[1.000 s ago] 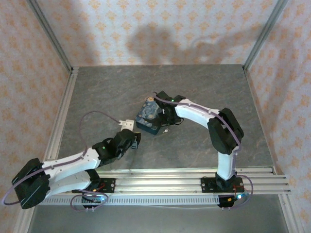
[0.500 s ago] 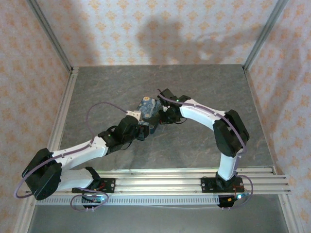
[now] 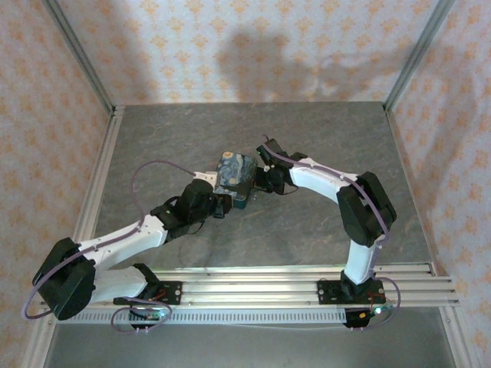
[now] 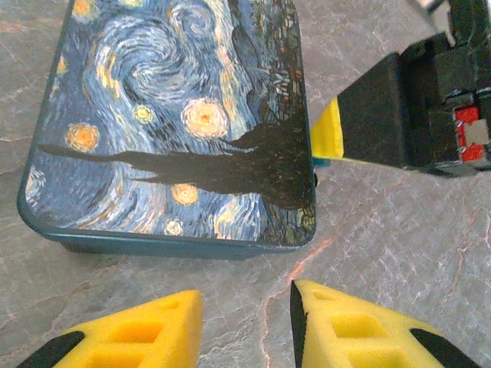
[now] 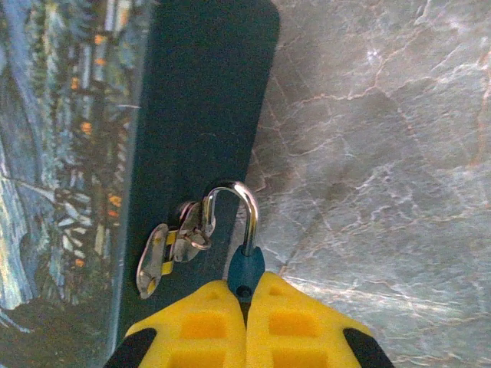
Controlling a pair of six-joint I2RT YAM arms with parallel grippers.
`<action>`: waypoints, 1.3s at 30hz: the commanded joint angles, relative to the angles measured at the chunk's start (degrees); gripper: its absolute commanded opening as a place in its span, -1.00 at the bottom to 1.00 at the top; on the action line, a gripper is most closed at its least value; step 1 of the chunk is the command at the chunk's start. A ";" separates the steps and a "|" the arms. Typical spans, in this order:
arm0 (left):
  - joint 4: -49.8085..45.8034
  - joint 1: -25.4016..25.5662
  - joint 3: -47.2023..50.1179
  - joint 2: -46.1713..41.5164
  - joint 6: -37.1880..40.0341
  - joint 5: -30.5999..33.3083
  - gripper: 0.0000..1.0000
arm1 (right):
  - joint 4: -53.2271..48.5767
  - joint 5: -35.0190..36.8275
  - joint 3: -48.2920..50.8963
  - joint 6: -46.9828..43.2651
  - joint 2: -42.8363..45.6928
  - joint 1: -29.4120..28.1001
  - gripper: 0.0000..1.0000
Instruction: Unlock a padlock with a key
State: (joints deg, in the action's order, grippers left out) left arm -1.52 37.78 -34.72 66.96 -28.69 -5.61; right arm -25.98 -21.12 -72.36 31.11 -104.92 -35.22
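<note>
Robot test cell of a laboratory type. A grey stone-patterned counter (image 3: pixel 307 238) is enclosed by aluminium posts (image 3: pixel 77 54) and wallpapered panels (image 3: pixel 230 46), ahead of and to either side of the left pincer (image 3: pixel 223 202) and right pincer (image 3: pixel 256 182). Behind both, a slotted aluminium rail (image 3: pixel 253 287) carries the arm bases (image 3: pixel 354 291) and exposed cabling (image 3: pixel 153 165).

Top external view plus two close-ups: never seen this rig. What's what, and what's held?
Two robot arms are bolted at the table's near edge. The overhead picture comes from a fixed camera above them. The close-ups come from a camera on each wrist, so the yellow pads are that arm's own fingers. On the table lies a blue box painted with yellow swirls. The right gripper is shut on a small blue padlock hooked through the box's hasp. The left gripper hovers open beside the box, holding nothing.
</note>
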 commanded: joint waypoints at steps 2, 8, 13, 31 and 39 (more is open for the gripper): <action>-2.87 -1.26 0.44 -1.95 0.17 0.05 -0.28 | 6.97 -3.25 -0.19 6.14 -1.37 -2.55 -1.00; -3.49 -2.25 0.44 -2.62 0.56 0.24 -0.28 | 13.66 -3.50 -0.74 11.69 -3.26 -6.10 -1.00; -4.43 -2.45 0.22 -3.31 0.63 0.42 -0.28 | 14.74 -3.25 -2.74 13.12 -4.78 -6.64 -1.00; -21.27 -13.50 -11.91 -2.28 9.82 -4.27 0.98 | -0.77 -4.00 4.75 -6.14 11.18 2.68 -1.00; -27.66 -22.46 -19.33 -0.36 13.86 -9.31 0.99 | 0.71 -7.10 6.70 -10.78 5.79 3.93 -1.00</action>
State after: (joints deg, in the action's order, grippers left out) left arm -23.97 17.04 -51.31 66.11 -18.17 -12.43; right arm -25.28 -26.61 -66.61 23.59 -97.19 -31.92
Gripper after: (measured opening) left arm 0.997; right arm 0.063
